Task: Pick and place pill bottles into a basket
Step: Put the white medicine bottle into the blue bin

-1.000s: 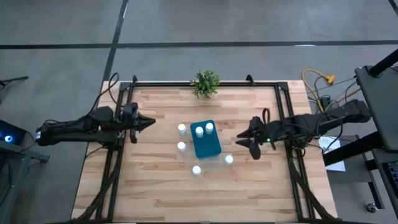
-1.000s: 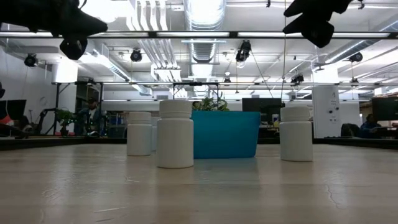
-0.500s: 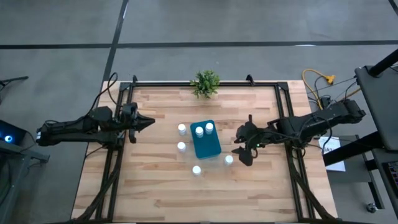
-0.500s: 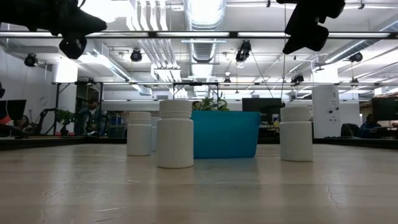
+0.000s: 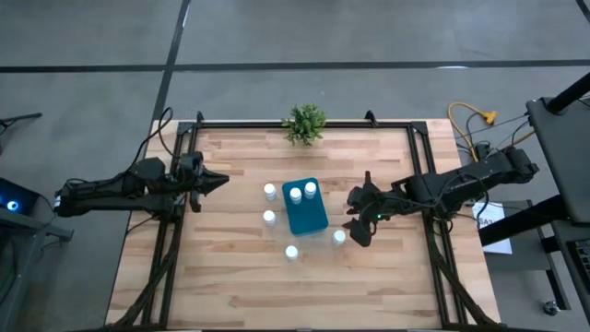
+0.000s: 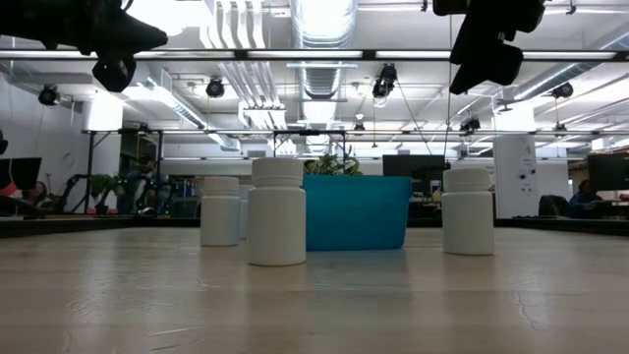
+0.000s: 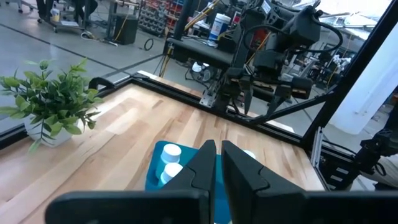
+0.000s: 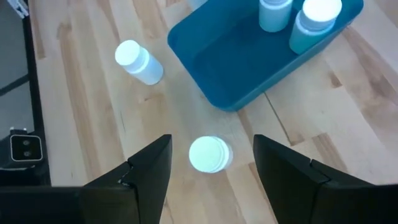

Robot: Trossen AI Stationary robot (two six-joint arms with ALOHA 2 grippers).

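Note:
The teal-blue basket (image 5: 305,210) stands mid-table with two white pill bottles (image 5: 295,195) (image 5: 311,188) upright inside it. Several more white pill bottles stand on the wood around it: two on its left side (image 5: 269,191) (image 5: 269,217), one on its near side (image 5: 291,251), one at its near right corner (image 5: 339,236). My right gripper (image 5: 356,219) hangs open, tipped down, above that last bottle (image 8: 210,154), well clear of it as the low view shows (image 6: 486,49). My left gripper (image 5: 218,182) is shut and level, left of the basket, high above the table.
A small green potted plant (image 5: 304,122) stands at the table's far edge. Black frame rails (image 5: 422,157) run along the table's sides. Bare wood lies on the near side of the bottles and on the left half.
My right gripper has gone toward the table's left, closer to the basket's near right corner, and has tipped farther down over the bottle there. No bottle has moved.

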